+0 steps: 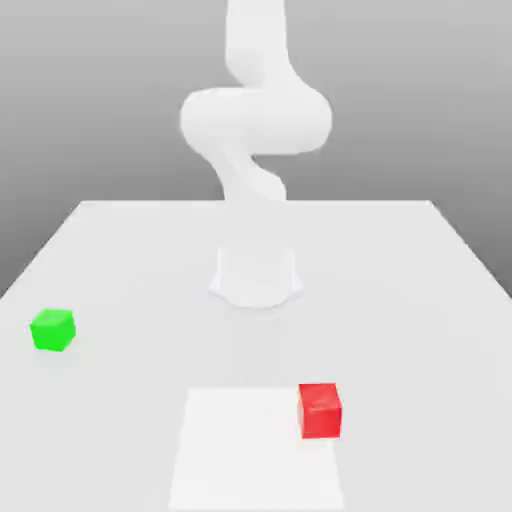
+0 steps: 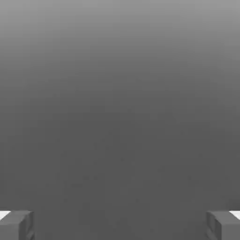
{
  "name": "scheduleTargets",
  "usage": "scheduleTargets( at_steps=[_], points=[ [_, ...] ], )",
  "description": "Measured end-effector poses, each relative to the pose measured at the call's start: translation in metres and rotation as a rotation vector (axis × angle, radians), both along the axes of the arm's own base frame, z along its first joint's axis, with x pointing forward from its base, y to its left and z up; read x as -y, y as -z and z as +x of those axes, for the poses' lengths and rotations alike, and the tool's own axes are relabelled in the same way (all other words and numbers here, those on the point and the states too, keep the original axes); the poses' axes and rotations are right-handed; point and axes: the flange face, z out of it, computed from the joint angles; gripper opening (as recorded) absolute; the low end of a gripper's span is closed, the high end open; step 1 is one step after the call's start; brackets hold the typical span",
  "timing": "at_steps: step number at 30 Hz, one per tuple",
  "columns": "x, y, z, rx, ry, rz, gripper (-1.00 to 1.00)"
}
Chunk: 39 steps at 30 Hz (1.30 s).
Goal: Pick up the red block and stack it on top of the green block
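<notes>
Nearest in the exterior view, the red block (image 1: 320,410) sits on the bench (image 1: 420,330), at the right edge of a paler square patch (image 1: 255,450) on the bench surface. It rests flat and untouched. Further back, toward the exterior view's left, the green block (image 1: 52,330) stands alone on the bench, well apart from the red block, with nothing on top of it. Behind both, my white arm (image 1: 255,130) rises from its round base (image 1: 256,275) at the middle of the bench and bends overhead. In the hand view, my gripper (image 2: 120,225) is released: its two fingertips (image 2: 16,225) stand wide apart, grasping nothing, with plain grey surface beyond them.
</notes>
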Motion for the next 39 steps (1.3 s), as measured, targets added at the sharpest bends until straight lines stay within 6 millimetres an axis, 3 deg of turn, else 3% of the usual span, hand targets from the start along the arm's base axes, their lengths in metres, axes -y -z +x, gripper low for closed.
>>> scheduleTargets(
  at_steps=[6, 12, 18, 24, 30, 39],
  points=[
    [-0.012, 0.102, 0.050, -0.136, -0.288, -0.080, 0.00],
    [-0.040, 0.208, 0.072, -0.254, -0.572, -0.178, 0.00],
    [-0.069, 0.309, 0.067, -0.359, -0.858, -0.297, 0.00],
    [-0.086, 0.395, 0.040, -0.450, -1.141, -0.437, 0.00],
    [-0.088, 0.457, 0.004, -0.525, -1.410, -0.592, 0.00],
    [-0.088, 0.491, 0.007, -0.522, -1.443, -0.624, 0.00]
  ],
)
